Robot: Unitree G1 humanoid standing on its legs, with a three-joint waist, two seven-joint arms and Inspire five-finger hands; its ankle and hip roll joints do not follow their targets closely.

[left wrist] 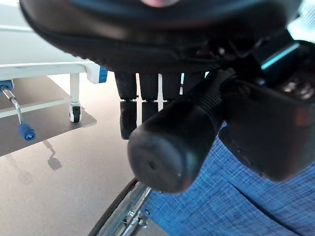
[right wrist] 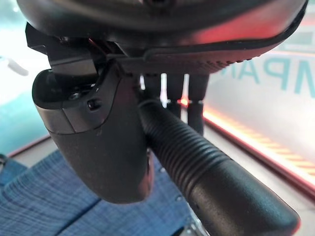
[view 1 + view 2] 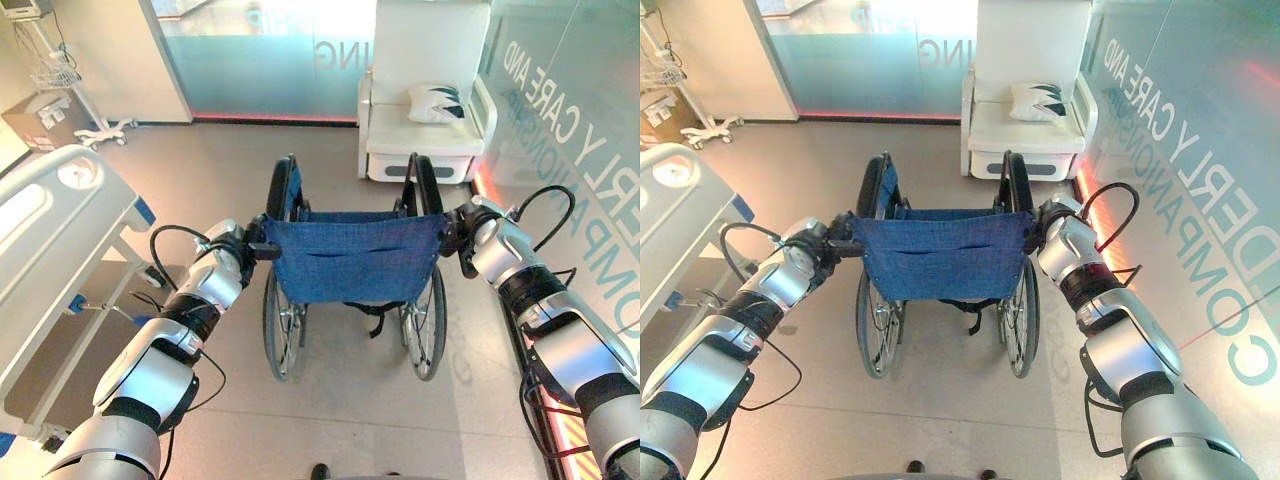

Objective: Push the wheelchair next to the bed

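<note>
I have both hands on the wheelchair (image 3: 352,270), one on each push handle at the top corners of its blue backrest (image 3: 355,257). My left hand (image 3: 236,243) has the left push handle (image 1: 182,135) lying across its palm, with the fingers (image 1: 129,101) curled down over the far side of the black ribbed grip and the thumb on the near side, so the grip's rounded end sticks back out of the closed fist. My right hand (image 3: 1048,222) is wrapped the same way round the right push handle (image 2: 206,172) (its fingers (image 2: 196,98) bend over the ribbed grip behind the thumb).

The wheelchair stands on the floor with its back to me, its long axis running straight away from me toward the white armchair (image 3: 425,95) ahead, both big wheels upright. The bed (image 3: 55,240) lies to the wheelchair's left, apart from it, with bare floor between the left wheel and the bed's footboard.
</note>
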